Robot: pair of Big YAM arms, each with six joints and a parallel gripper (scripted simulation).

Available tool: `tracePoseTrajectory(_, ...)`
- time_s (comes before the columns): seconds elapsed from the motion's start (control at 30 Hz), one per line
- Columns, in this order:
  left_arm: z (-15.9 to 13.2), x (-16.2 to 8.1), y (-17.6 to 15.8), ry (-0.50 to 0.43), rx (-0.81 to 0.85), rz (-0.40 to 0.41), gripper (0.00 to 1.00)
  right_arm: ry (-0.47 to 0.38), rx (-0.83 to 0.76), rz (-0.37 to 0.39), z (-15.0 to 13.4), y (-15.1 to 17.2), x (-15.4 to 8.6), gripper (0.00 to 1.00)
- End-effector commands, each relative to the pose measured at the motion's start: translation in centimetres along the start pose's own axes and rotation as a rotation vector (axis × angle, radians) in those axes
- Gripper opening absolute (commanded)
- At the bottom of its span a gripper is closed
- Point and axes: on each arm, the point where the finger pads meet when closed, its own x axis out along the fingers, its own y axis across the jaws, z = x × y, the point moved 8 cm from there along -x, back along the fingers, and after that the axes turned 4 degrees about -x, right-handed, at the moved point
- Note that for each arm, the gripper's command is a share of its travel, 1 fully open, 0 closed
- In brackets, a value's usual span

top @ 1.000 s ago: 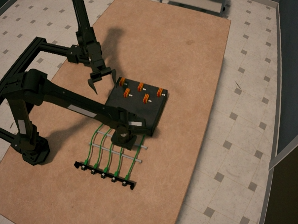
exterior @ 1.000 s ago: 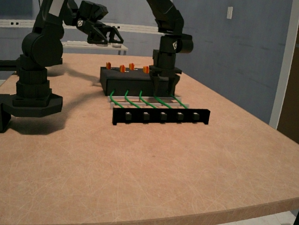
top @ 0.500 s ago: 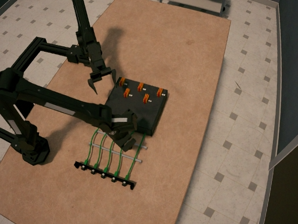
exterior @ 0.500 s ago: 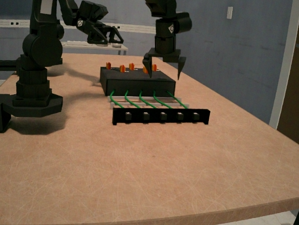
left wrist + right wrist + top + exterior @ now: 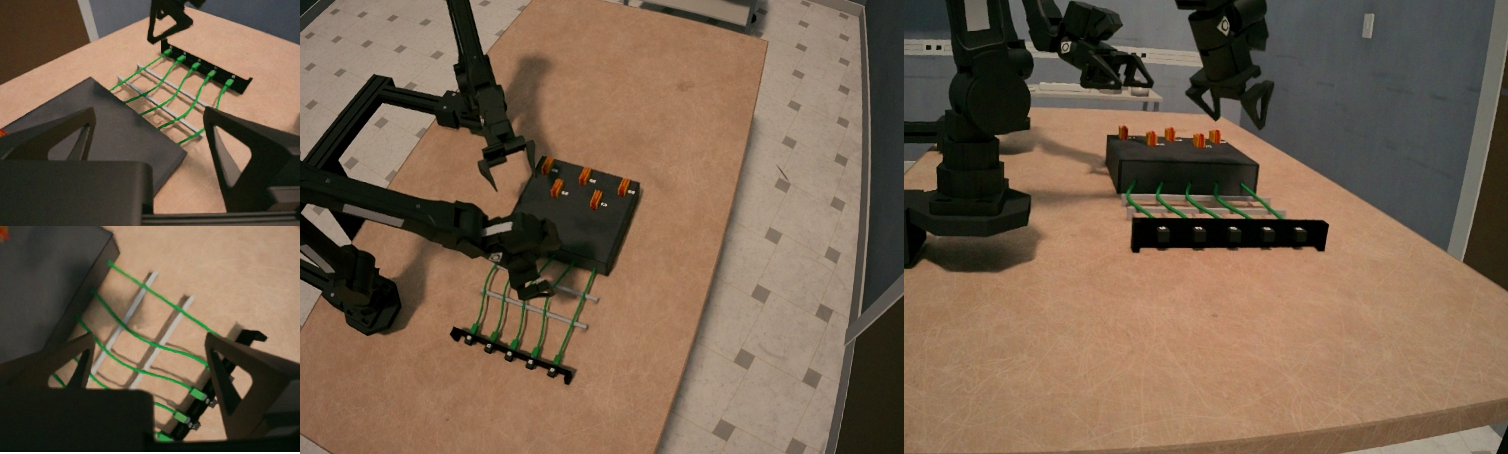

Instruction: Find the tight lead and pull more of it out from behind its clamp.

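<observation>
"What shapes have you got down there?"

"A matte black box [image 5: 585, 225] [image 5: 1189, 176] [image 5: 115, 135] [image 5: 45, 281], low and sharp-edged, with five ribbed orange handles [image 5: 596, 200] [image 5: 1199, 141] standing on its top. Five thin green leads [image 5: 587, 290] [image 5: 1261, 198] [image 5: 132, 76] [image 5: 162, 297] leave one side of it, cross two straight pale grey rods [image 5: 560, 318] [image 5: 160, 78] [image 5: 170, 330] and end at a black rail [image 5: 567, 377] [image 5: 1181, 240] [image 5: 242, 85] [image 5: 245, 337]. Most of them bend softly; I can't tell the tight one by eye."

"And your pincers?"

"My right gripper [image 5: 537, 292] [image 5: 1239, 123] [image 5: 153, 28] [image 5: 149, 338] is spread wide above the leads, nothing in it. My left gripper [image 5: 515, 183] [image 5: 1134, 86] [image 5: 149, 112] is wide and unloaded too, raised near the handle end of the box."

"What's it all sitting on?"

"A tan table [image 5: 680, 125] [image 5: 1214, 350] [image 5: 65, 95] [image 5: 240, 271], its top crossed by fine pale scratches, with a few darker blotches. My arms throw soft shadows over it."

"The room?"

"A pale tiled floor [image 5: 800, 200] set with small grey squares, and a dull blue-grey wall [image 5: 1329, 100] carrying a white switch plate [image 5: 1368, 26]. A light side table [image 5: 1104, 95] stands beyond the far edge."
</observation>
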Motion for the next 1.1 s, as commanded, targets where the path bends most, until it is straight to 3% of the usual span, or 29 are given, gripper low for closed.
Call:
tracePoseTrajectory(0.0,0.8,0.2,-0.1,-0.034,0.003,-0.003,1.00,-0.072,0.120,-0.030,0.8,0.9,-1.0,1.00)
tracePoseTrajectory(0.13,0.8,0.2,-0.1,-0.034,0.003,-0.003,1.00,-0.115,0.117,-0.055,1.9,0.8,-1.9,1.00)
tracePoseTrajectory(0.57,0.8,0.2,-0.1,-0.034,0.003,-0.003,1.00,-0.085,0.115,-0.058,1.3,0.5,-1.2,1.00)
tracePoseTrajectory(0.63,1.4,1.0,0.5,-0.032,-0.002,0.013,1.00,-0.088,0.074,-0.063,2.3,0.0,-1.0,0.77)
tracePoseTrajectory(0.77,1.3,2.7,2.7,0.064,-0.024,0.077,1.00,-0.024,-0.087,-0.037,2.0,-0.7,0.2,0.32)
tracePoseTrajectory(0.97,1.6,6.1,9.2,0.242,-0.096,0.228,1.00,0.100,-0.355,0.068,2.3,-1.9,3.7,0.32)
tracePoseTrajectory(1.07,1.6,6.3,10.0,0.263,-0.106,0.244,1.00,0.115,-0.404,0.084,2.4,-1.8,4.1,0.32)
